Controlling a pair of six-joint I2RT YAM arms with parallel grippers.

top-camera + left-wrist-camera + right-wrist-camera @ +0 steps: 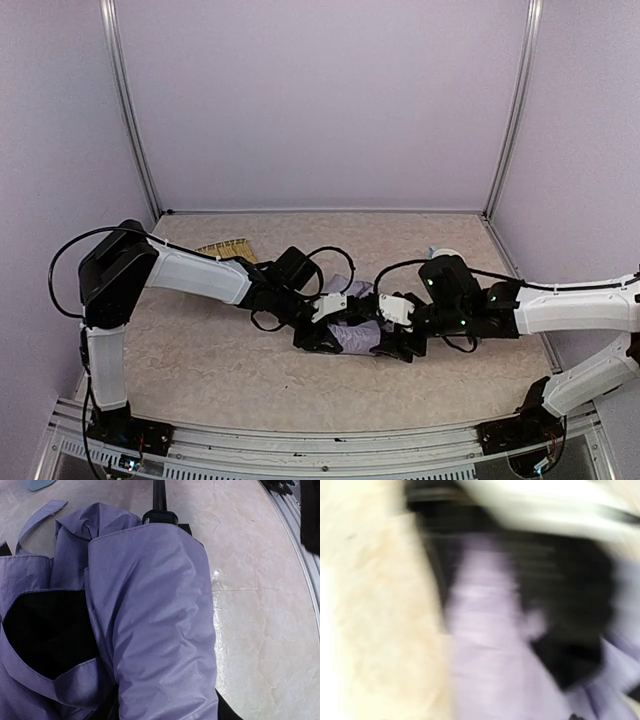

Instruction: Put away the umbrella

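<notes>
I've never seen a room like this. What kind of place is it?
Probably a robot lab booth: bare walls, metal posts, and two robot arms bolted to one table, working on an umbrella.

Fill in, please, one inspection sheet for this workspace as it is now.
Surface: beige table, stone pattern.
Job's things: umbrella collapsed, fabric bunched, lying at the centre between both arms; strap loose.
Clutter: straw tray at back left; mug behind the right arm, mostly hidden.
Grippers: left gripper and right gripper both at the umbrella; left closed on the fabric, right opening.
Cables: black cables loop off both arms.
Surroundings: lavender walls, metal frame posts.
</notes>
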